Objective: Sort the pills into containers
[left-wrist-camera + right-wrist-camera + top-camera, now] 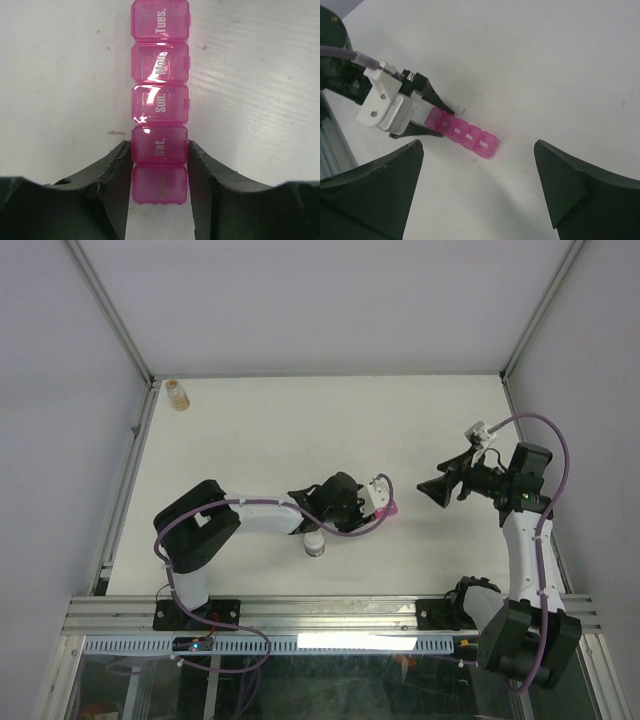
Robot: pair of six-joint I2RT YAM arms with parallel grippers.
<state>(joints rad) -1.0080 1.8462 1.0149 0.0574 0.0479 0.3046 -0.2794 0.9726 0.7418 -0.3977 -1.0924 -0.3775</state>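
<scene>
The pink pill organiser lies flat on the white table, a strip of several square compartments with closed lids marked Tues., Mon., Sun. and Sat. My left gripper is shut on it, a finger pressed against each side of the Sat. compartment. It also shows in the top view and the right wrist view. My right gripper is open and empty, raised above the table to the right of the organiser. In its own view the right gripper frames the strip from above. No pills are visible.
A small white-capped bottle stands just in front of the left arm's wrist. A small amber bottle stands at the far left corner. Enclosure walls and metal posts bound the table.
</scene>
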